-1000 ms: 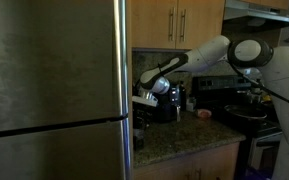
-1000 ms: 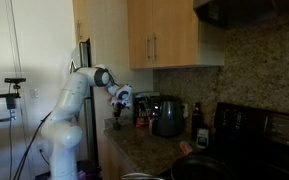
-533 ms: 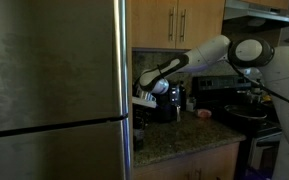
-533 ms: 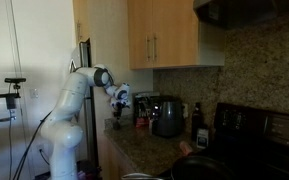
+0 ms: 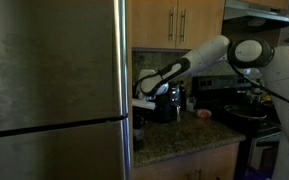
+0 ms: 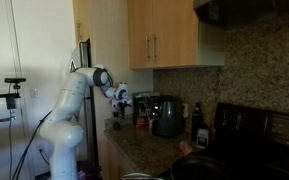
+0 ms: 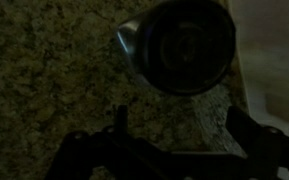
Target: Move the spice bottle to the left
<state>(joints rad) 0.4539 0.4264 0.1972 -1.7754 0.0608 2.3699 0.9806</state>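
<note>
Station inventory, items placed against the granite counter (image 7: 44, 70):

- Gripper (image 7: 179, 120): you are holding it spread wide above the counter. In the wrist view one finger (image 7: 119, 122) is showing at each side, with only bare stone lying between them and nothing clamped.
- Spice bottle (image 7: 184, 45): it is standing on the counter just beyond the fingertips. It is showing from above as a round dark top with a bright metal rim, though the picture is dim. I can pick it out in either exterior view.
- Arm (image 6: 69, 100): the white arm is reaching out over the counter's end in both exterior views. The gripper (image 5: 142, 97) is hanging low over the stone (image 5: 184, 135), and it is also showing in an exterior view (image 6: 121, 100).
- Fridge (image 5: 54, 90): this steel-fronted unit is standing at the counter's end and filling half of an exterior view.
- Dark air fryer (image 6: 167, 117): it is sitting on the counter (image 6: 144, 145) against the wall.
- Red-labelled container (image 6: 141, 118): it is sitting on the counter just beside the air fryer, on the gripper's side.
- Dark bottle (image 6: 197, 113): it is standing on the counter past the air fryer.
- Orange item (image 5: 204, 115): it is lying on the counter, too small to identify.
- Wooden cabinets (image 6: 169, 35): they are hanging above the counter.
</note>
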